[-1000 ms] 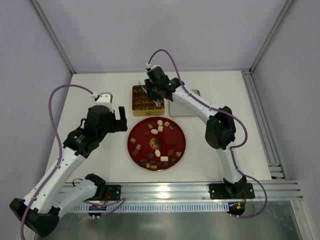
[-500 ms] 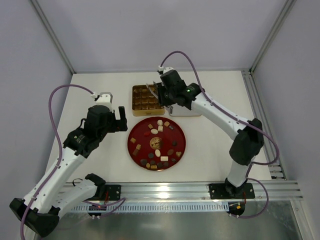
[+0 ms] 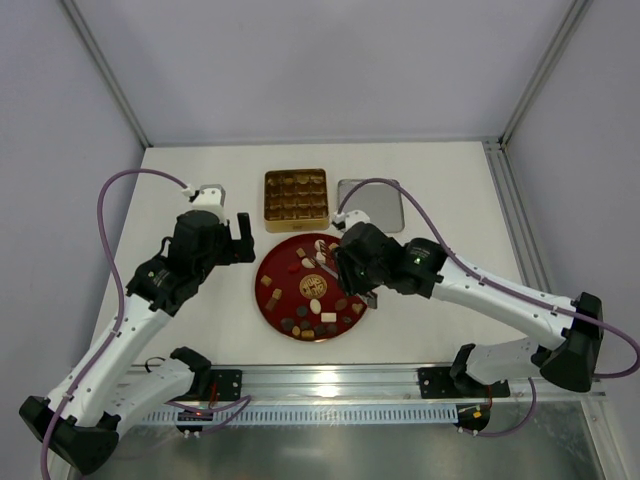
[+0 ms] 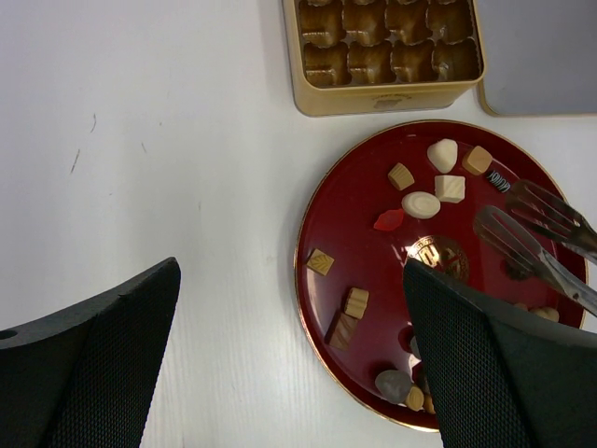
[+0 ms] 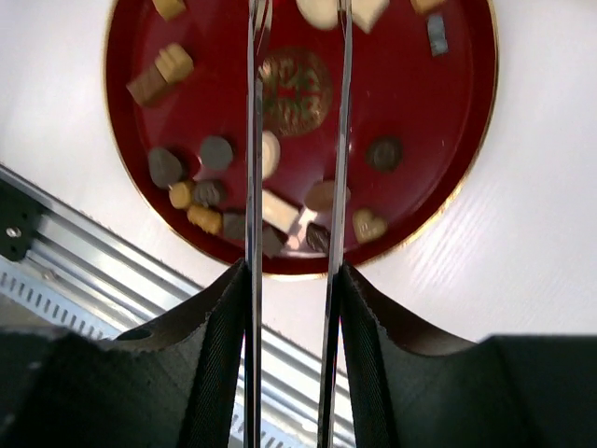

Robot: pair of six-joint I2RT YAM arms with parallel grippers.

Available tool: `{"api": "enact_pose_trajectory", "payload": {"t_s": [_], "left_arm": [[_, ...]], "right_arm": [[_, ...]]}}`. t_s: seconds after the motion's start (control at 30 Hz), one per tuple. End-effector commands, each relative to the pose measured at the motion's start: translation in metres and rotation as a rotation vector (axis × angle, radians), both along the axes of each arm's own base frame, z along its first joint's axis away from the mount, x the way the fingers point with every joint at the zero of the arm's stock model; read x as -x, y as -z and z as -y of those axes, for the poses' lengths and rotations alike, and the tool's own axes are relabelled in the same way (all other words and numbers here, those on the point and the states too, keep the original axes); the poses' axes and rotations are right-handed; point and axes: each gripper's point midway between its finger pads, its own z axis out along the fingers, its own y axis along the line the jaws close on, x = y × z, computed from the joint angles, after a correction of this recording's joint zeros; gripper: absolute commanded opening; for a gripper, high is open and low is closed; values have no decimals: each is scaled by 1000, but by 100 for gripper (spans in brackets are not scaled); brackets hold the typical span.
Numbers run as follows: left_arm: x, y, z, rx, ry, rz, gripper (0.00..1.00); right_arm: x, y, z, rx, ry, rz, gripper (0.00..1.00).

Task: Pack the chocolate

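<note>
- The left gripper point(image 3: 240, 238) had not shifted over the last second. It hung just left of the red plate point(image 4: 350, 257) with its jaws spread as wide as they go and nothing between them.
- The gold box point(image 3: 296, 194) sat just beyond the plate's far-left rim. The 2 rows nearest the plate looked empty. The wrist view cut off the other rows, so I could not tell whether they were full.
- Most of the chocolate point(image 4: 421, 204) was loose on the plate, roughly 20 pieces. Cream and tan pieces lay toward the plate's far rim and dark ones along its near rim.
- The right gripper point(image 5: 291, 280) was what had changed. 1 second earlier it had been over the box, and half a second earlier at the box's right edge. Now it had swung back over the plate's right half.
- Its jaws were partly closed on the 2 arms of metal tongs point(image 4: 508, 233). The slotted tong tips stood apart and empty above the plate, with no piece between them.
- My reading was that 1 delivery to the box had ended and the next pick was starting. The tips would need to drop around a single piece without nudging its neighbours.
- The grey lid point(image 3: 368, 205) lay flat just beyond the plate's far-right rim, beside the box.
</note>
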Motion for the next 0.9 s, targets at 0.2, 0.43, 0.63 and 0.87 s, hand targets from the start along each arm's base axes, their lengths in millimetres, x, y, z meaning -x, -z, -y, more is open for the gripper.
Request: {"api": "enact_pose_trajectory", "payload": {"t_s": [0.2, 0.43, 0.63, 0.87], "left_arm": [[-5, -7, 3, 15, 8, 30, 100], [-4, -6, 3, 14, 6, 29, 100], [-4, -5, 3, 13, 7, 24, 100], [-4, -4, 3, 11, 6, 19, 100]], "right_arm": [[36, 17, 55, 42, 130, -84, 44], [46, 38, 66, 101, 144, -134, 44], [49, 46, 65, 106, 135, -156, 44], [51, 53, 62, 109, 122, -170, 44]]}}
